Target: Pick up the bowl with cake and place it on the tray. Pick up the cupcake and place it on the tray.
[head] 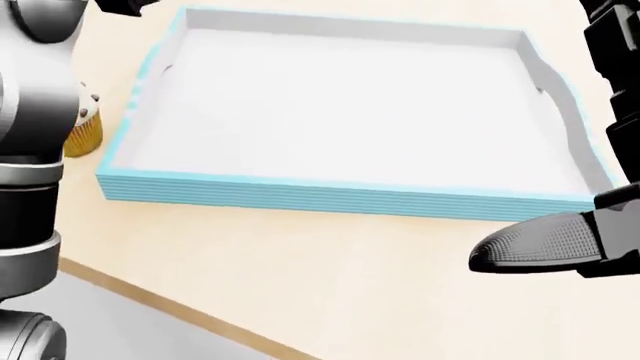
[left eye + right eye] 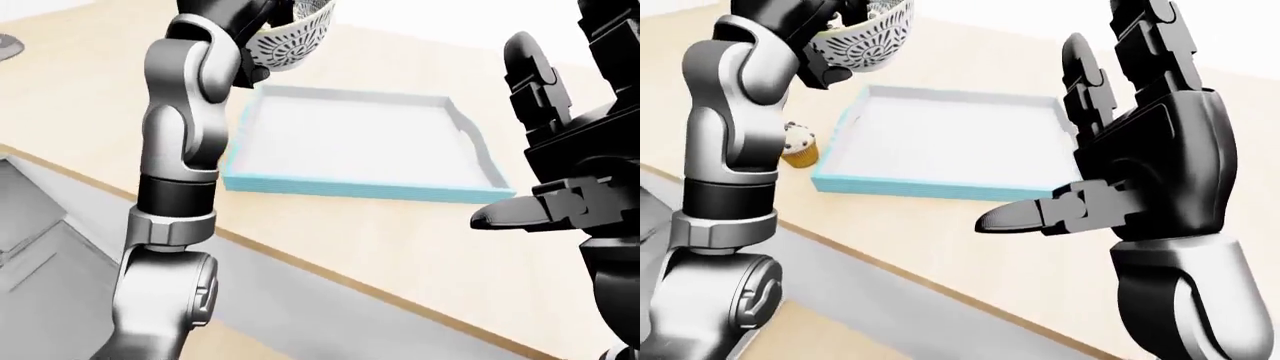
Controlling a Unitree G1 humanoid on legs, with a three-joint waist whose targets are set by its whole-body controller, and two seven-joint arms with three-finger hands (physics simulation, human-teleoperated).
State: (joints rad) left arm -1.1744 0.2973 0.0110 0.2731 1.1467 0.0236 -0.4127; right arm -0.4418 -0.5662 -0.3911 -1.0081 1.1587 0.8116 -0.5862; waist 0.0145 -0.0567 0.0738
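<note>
The left hand (image 2: 825, 34) is raised high at the top left of the right-eye view, its fingers closed round the bowl (image 2: 865, 41), a white bowl with a fine grey pattern on its outside. The bowl is in the air, clear of the desk (image 2: 400, 247), above and to the left of the tray's far left corner as that view shows it. Whether cake sits inside cannot be told from here. The left arm (image 2: 185, 150) climbs as a bent grey column up the left of both eye views.

The tray (image 1: 330, 196) is pale blue on the outside and white within, and lies flat on the light wood desk. In the head view it fills most of the upper half.

The cupcake (image 2: 799, 146) stands on the desk just beside the tray's left wall, white frosting dotted with dark chips over a yellow wrapper; in the head view the left arm covers most of it.

The right hand (image 2: 1120, 150) is held up at the right, open, holding nothing.
</note>
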